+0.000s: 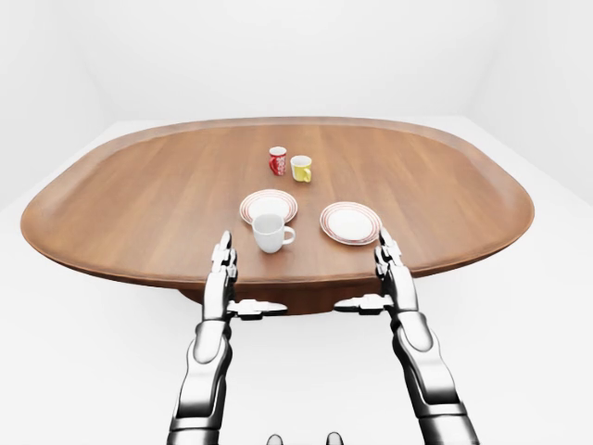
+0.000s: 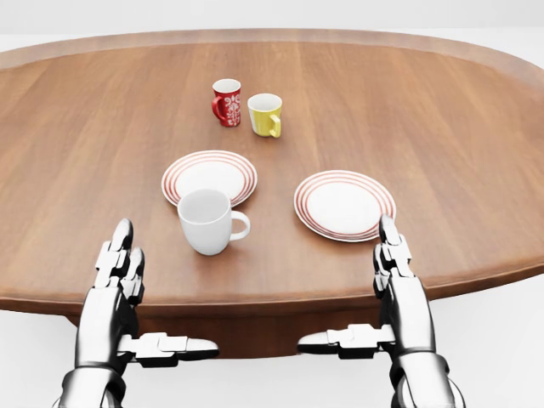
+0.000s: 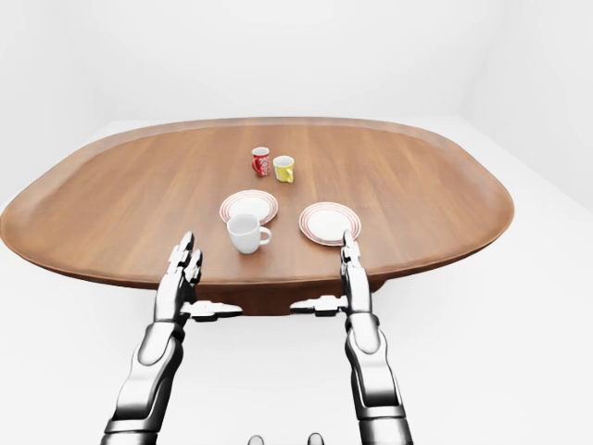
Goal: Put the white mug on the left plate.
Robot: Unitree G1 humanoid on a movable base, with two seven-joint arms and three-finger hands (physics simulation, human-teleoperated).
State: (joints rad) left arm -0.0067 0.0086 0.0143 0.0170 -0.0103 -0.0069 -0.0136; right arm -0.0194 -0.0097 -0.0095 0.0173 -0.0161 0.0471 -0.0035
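Observation:
The white mug stands upright on the wooden table, handle to the right, just below the left plate, whose lower rim it hides. The right plate lies beside it; both plates are white with red rings. My left hand hovers open at the table's lower edge, left of and below the mug, fingers straight and thumb pointing inward. My right hand is open too, just below the right plate. Neither hand touches anything.
A red patterned mug and a yellow mug stand side by side above the plates. The oval table has a flat top and stands in a plain white room.

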